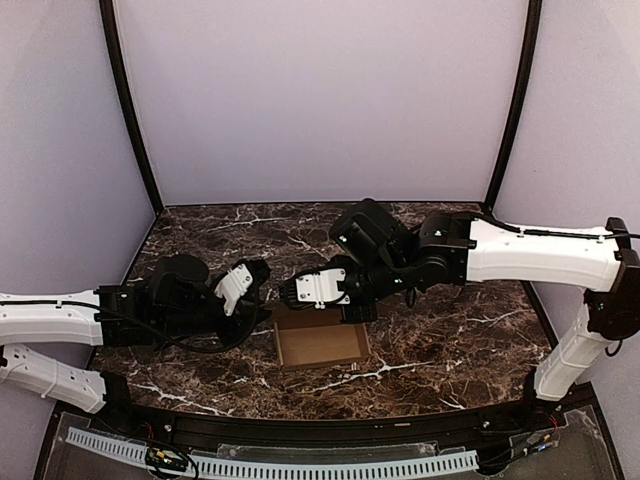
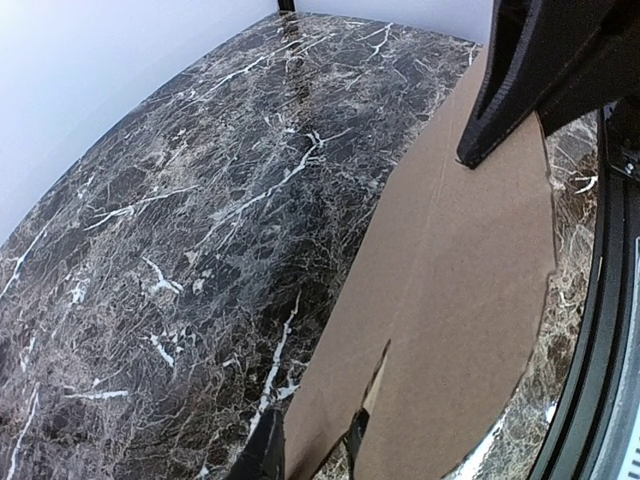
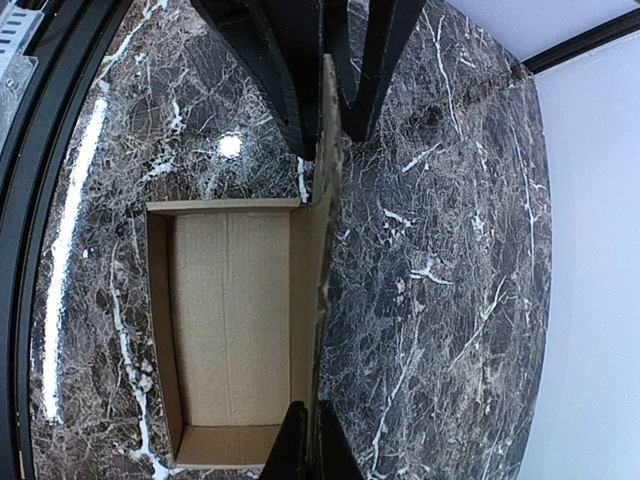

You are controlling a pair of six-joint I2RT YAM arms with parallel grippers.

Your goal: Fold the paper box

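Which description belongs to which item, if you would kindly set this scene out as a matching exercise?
Items:
1. box
2. table
3. right end effector
4. back wall

Descriptions:
A. dark marble with white veins
B. plain pale lilac
C. tan cardboard, open on top
D. black, closed on an upright cardboard wall

Pairs: 1-C; 2-A; 3-D; 4-B
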